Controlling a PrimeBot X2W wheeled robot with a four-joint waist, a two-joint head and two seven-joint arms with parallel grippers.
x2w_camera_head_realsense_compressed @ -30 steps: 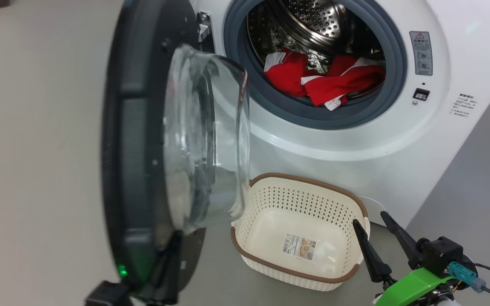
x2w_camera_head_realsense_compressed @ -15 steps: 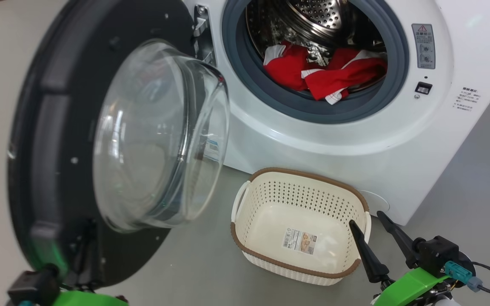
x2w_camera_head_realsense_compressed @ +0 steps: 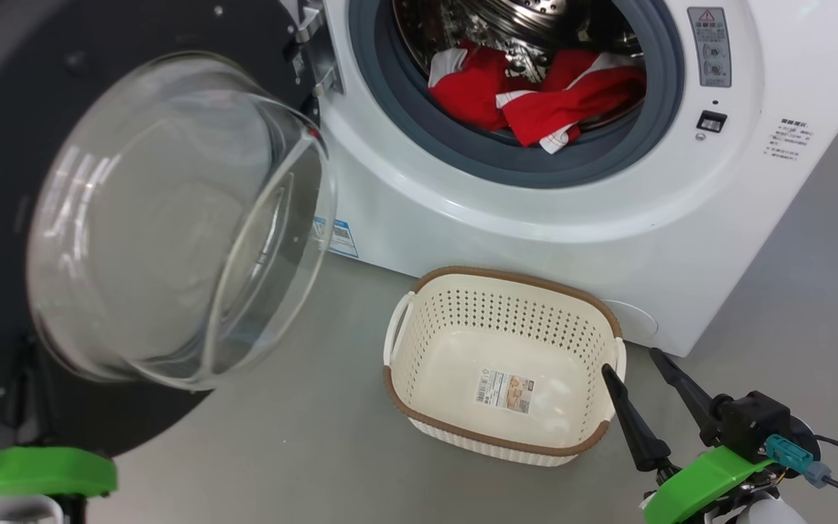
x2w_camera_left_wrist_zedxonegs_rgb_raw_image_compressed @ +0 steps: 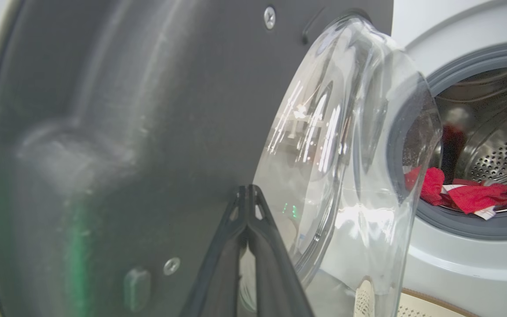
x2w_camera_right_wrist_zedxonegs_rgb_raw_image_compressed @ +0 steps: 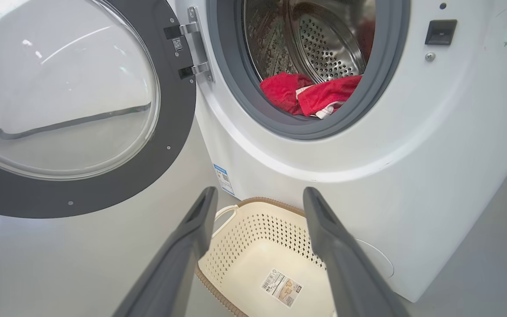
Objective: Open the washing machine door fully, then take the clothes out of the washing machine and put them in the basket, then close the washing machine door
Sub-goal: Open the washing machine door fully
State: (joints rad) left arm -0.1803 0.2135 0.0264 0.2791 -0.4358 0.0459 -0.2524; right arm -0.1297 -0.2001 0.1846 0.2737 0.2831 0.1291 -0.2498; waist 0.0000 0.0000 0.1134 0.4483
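Observation:
The washing machine door (x2w_camera_head_realsense_compressed: 135, 29) stands swung wide to the left, its glass bowl (x2w_camera_head_realsense_compressed: 172, 218) bulging toward me. Red clothes (x2w_camera_head_realsense_compressed: 535, 94) lie in the drum of the washing machine (x2w_camera_head_realsense_compressed: 535, 240). On the floor in front stands the cream basket (x2w_camera_head_realsense_compressed: 513, 276), with just a paper label inside. My left gripper (x2w_camera_left_wrist_zedxonegs_rgb_raw_image_compressed: 247, 189) is shut with nothing between its fingers, tips against the door's dark inner face (x2w_camera_left_wrist_zedxonegs_rgb_raw_image_compressed: 148, 110) beside the glass. My right gripper (x2w_camera_head_realsense_compressed: 631, 362) hangs open just right of the basket. In its wrist view it (x2w_camera_right_wrist_zedxonegs_rgb_raw_image_compressed: 260, 193) frames the basket (x2w_camera_right_wrist_zedxonegs_rgb_raw_image_compressed: 253, 237) below the clothes (x2w_camera_right_wrist_zedxonegs_rgb_raw_image_compressed: 310, 92).
Grey floor (x2w_camera_head_realsense_compressed: 302, 437) spreads left and in front of the basket. The left arm's green bracket (x2w_camera_head_realsense_compressed: 33, 473) sits below the door's lower edge. The door hinge (x2w_camera_right_wrist_zedxonegs_rgb_raw_image_compressed: 192, 48) is on the machine's left side. A latch slot (x2w_camera_head_realsense_compressed: 711, 121) and warning labels sit right of the opening.
The door has swung much wider to the left, now showing its inner face, with my shut left gripper moving along it. The head view has shifted. The right gripper has stayed by the basket.

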